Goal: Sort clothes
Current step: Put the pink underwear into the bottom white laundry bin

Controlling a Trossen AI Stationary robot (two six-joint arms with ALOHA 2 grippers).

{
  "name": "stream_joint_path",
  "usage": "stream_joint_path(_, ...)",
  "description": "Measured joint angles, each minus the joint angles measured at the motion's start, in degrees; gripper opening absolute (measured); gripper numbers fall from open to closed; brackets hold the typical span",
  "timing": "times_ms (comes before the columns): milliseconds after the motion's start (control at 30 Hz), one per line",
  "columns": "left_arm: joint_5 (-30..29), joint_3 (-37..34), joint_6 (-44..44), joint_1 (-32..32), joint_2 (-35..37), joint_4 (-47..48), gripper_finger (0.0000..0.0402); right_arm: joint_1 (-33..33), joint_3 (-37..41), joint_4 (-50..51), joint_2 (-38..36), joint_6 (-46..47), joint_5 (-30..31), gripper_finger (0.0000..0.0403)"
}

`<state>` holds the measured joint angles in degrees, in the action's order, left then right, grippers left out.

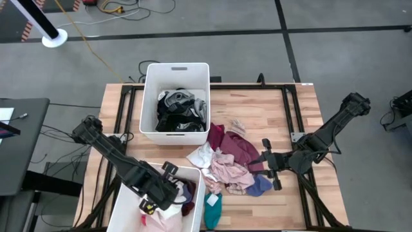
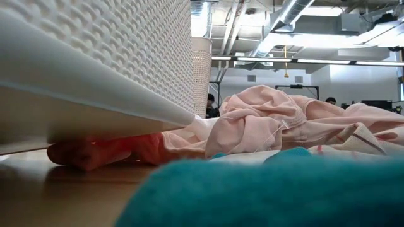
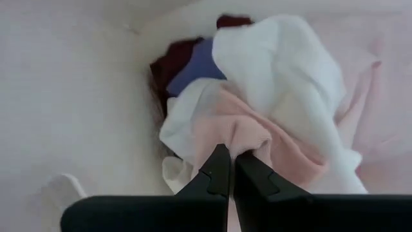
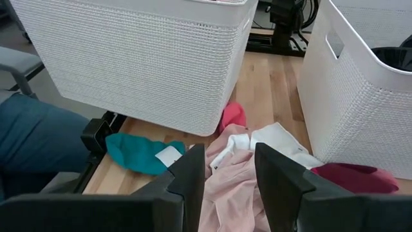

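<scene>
Wooden planks form the surface point(image 1: 270, 109), with grey floor all round it. On it the clothes point(image 1: 228, 161) lie as a crumpled heap to the right of the two white bins: maroon at the far side, pale pink and white in the middle, a blue piece at the near right edge. The heap has no clear long axis. A teal garment point(image 1: 213, 209) lies apart at the near edge, just beside the near bin point(image 1: 196, 177), its length running from near to far.

The far bin point(image 1: 175, 71) holds black, grey and white pieces.

Inside the near bin the left claw point(image 3: 230, 169) is pressed together, pinching a pale pink cloth point(image 3: 228, 132) beside white, blue and maroon ones.

The right claw point(image 1: 269, 162) hangs spread at the heap's right edge, holding nothing.
</scene>
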<state>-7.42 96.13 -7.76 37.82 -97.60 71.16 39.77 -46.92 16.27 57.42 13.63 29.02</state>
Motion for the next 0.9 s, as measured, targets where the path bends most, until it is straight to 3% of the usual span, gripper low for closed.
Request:
stream_joint_path(467, 2.7, -12.9, -0.9, -1.1, 0.1, -10.6, 0.0001, 0.0, 0.0, 0.0, 0.0, -0.1, 0.0, 0.0150)
stream_joint_path(667, 4.1, -14.2, -2.1, -1.2, 0.0, -13.4, 0.0003, 0.0, 0.0, 0.2, 0.0, -0.1, 0.0, 0.0150)
stream_joint_path(900, 5.1, -14.2, -2.4, -1.2, 0.0, -15.6, 0.0052, -0.3, 1.0, 1.2, 0.0, 1.5, 0.0, 0.0150)
